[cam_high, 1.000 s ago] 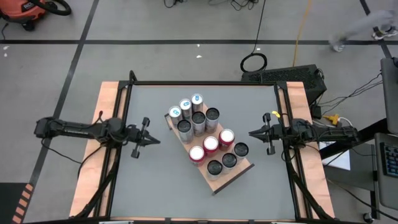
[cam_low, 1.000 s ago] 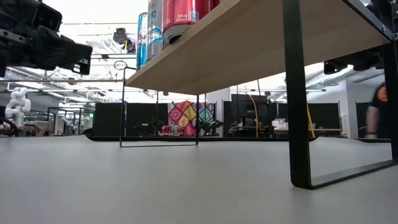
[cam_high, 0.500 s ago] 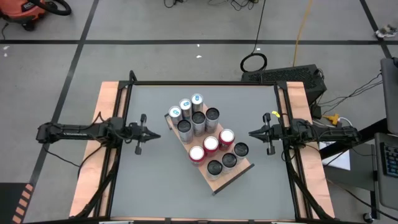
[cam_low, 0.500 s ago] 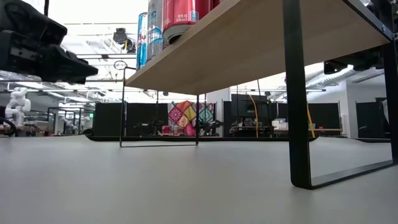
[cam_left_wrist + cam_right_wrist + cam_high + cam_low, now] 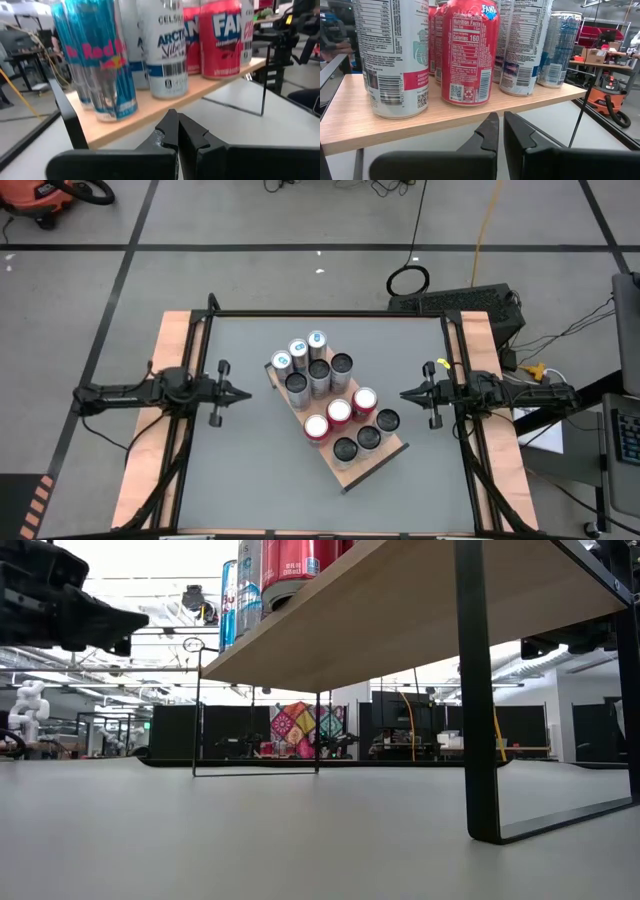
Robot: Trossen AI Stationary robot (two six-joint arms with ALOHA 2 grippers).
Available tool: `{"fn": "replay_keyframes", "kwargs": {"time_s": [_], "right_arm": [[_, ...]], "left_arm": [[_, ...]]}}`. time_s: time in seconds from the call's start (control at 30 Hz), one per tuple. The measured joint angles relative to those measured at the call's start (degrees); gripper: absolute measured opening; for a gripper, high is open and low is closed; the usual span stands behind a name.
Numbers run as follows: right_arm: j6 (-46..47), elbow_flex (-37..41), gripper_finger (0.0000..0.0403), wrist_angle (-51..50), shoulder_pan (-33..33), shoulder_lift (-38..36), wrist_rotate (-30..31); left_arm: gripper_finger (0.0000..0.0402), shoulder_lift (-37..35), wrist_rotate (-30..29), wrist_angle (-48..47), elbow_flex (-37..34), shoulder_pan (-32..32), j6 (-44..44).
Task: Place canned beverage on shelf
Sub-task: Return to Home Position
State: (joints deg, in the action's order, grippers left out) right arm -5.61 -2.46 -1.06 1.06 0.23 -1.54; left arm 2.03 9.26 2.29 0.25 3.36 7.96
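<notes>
1. The left gripper (image 5: 245, 393) is at the table's left side, its fingers pinched together and empty.
2. The right gripper (image 5: 403, 394) waits at the right side, fingers closed too.
3. The cans (image 5: 319, 372) stand on the shelf (image 5: 390, 454), mid-table.
4. Go home slowly and keep clear of the shelf.

Cans (image 5: 319, 370) on shelf (image 5: 352, 471) — mid-table (image 5: 250, 470)

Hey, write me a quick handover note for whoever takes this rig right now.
Left end effector: shut, empty, at the left edge of the table.
Right end effector: shut, empty, at the right edge.
Shelf: mid-table, holding twelve cans, among them three red soda cans in a row.
No can stands loose on the table.
Stocking looks done; only parking the arms seems left.
</notes>
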Motion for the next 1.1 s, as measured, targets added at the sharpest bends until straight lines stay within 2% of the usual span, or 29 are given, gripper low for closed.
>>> {"fn": "replay_keyframes", "kwargs": {"time_s": [0.13, 0.67, 1.1], "right_arm": [[0.0, 0.0, 0.0000, 0.0, 0.0, 0.0, 0.0], [0.0, 0.0, 0.0000, 0.3, 0.0, 0.0, 0.0], [0.0, 0.0, 0.0000, 0.4, 0.0, 0.0, 0.0]], "left_arm": [[0.0000, -2.0, 0.0, 0.3, 0.0, 0.0, 0.0], [0.0000, -2.0, -3.0, -0.5, 0.0, 0.0, -4.3], [0.0000, 1.3, -2.7, -0.4, 0.0, -0.4, -4.6]]}}
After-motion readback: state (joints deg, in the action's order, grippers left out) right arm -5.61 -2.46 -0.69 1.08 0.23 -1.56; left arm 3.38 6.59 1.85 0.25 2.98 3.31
